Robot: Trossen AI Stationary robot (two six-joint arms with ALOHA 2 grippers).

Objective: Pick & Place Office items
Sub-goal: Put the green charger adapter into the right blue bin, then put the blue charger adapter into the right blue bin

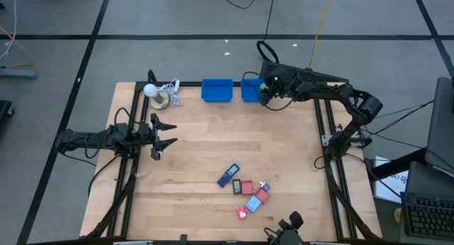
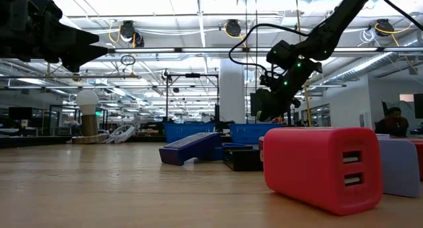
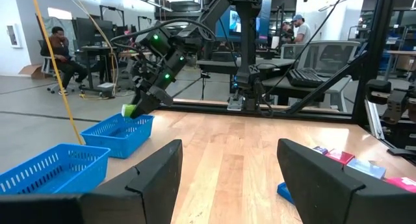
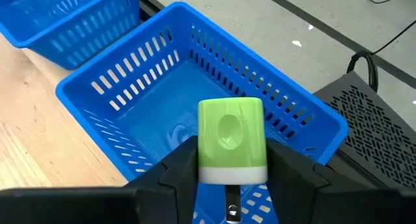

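Observation:
My right gripper (image 1: 264, 93) hovers over the right blue bin (image 1: 249, 91) at the table's far edge, shut on a green-white block (image 4: 231, 136). The other office items lie in a cluster near the table's near edge: dark blue rectangles (image 1: 228, 175), red blocks (image 1: 247, 187), a light blue block (image 1: 252, 204). In the low view a red block (image 2: 324, 167) with two ports stands close by. My left gripper (image 1: 170, 133) waits open above the table's left side, touching nothing. My right gripper pinches the green-white block between its two fingers (image 4: 179, 169), one on each of its side faces (image 4: 207, 156). The fingers slant down from above over the bin. The block is lifted clear, its green end (image 3: 129, 110) pointing down toward the bin's inside.
A second blue bin (image 1: 217, 90) stands left of the first. A white ball with a coiled cord (image 1: 152, 90) sits at the far left corner. The middle of the wooden table (image 1: 234, 138) is bare. People sit in the room beyond.

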